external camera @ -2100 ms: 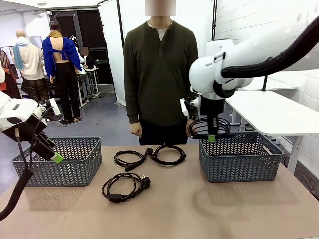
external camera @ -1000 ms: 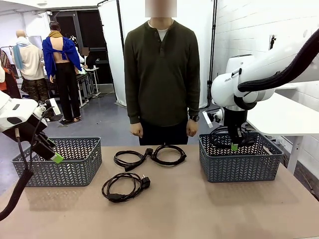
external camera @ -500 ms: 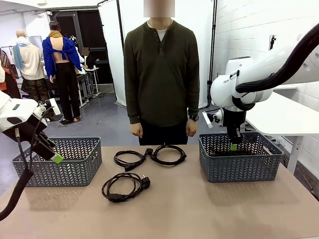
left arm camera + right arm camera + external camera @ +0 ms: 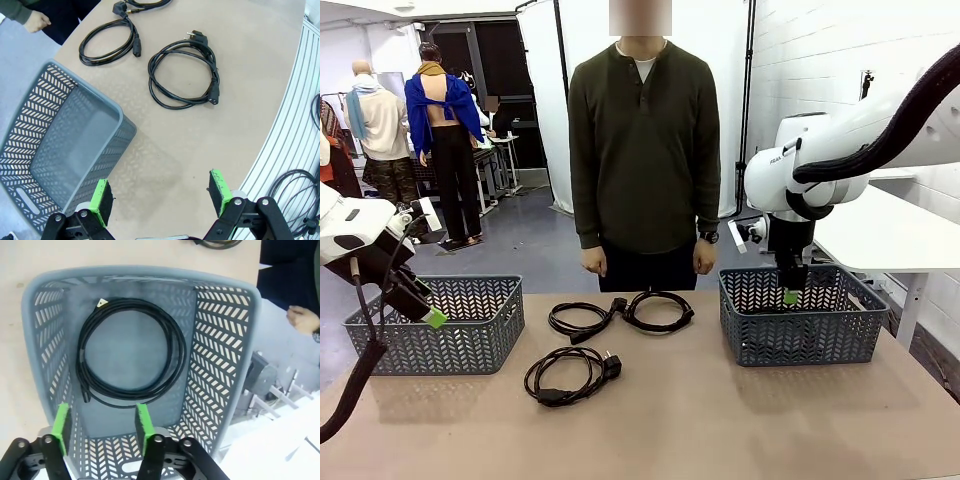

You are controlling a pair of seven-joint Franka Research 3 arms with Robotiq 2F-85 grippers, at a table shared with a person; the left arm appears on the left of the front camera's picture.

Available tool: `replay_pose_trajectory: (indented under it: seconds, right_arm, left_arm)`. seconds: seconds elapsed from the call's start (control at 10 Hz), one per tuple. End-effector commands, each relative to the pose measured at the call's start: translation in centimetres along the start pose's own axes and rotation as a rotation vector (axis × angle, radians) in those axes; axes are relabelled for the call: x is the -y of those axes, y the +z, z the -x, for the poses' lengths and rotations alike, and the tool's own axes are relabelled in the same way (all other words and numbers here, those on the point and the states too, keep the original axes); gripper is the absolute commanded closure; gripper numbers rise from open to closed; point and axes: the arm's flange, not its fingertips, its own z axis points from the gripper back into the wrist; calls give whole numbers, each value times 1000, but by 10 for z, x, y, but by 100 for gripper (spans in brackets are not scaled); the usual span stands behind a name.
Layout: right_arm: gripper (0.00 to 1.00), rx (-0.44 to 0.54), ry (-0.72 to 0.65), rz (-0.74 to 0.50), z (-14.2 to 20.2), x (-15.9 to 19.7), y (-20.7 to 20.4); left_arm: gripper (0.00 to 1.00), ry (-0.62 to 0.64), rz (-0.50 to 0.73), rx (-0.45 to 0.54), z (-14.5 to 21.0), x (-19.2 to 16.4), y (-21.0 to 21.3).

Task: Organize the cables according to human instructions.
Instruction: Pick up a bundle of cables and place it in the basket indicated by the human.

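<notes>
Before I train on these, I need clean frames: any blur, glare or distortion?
Front view: sharp, evenly lit, soft shadows on the table. Left wrist view: wide-angle lens bows the table edge. Right wrist view: basket rim bowed, coiled cable crisp, no glare.

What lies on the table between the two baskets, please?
Three coiled cables, in the front view: left cable and right cable side by side, near cable before them.
</notes>
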Motion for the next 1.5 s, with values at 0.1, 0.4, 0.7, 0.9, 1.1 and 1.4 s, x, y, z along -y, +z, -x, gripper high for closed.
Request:
replay_pose_trajectory:
  seconds: [0.1,0.4,0.7,0.9,1.1,1.4]
  right_arm:
    - [0,21,-43,3,-3,8,6]
    - [0,10,-37,-1,-5,8,10]
    - [0,5,-31,18,-3,5,11]
    - [0,6,-54,19,-4,6,12]
    - [0,30,-183,18,-15,-2,34]
    - [0,42,-326,45,-38,-37,66]
  left_arm:
    - [0,14,10,6,1,1,0]
    - [0,14,10,6,1,1,0]
    - [0,14,10,6,1,1,0]
    - [0,14,10,6,1,1,0]
    - [0,14,10,6,1,1,0]
    - [0,14,10,6,1,1,0]
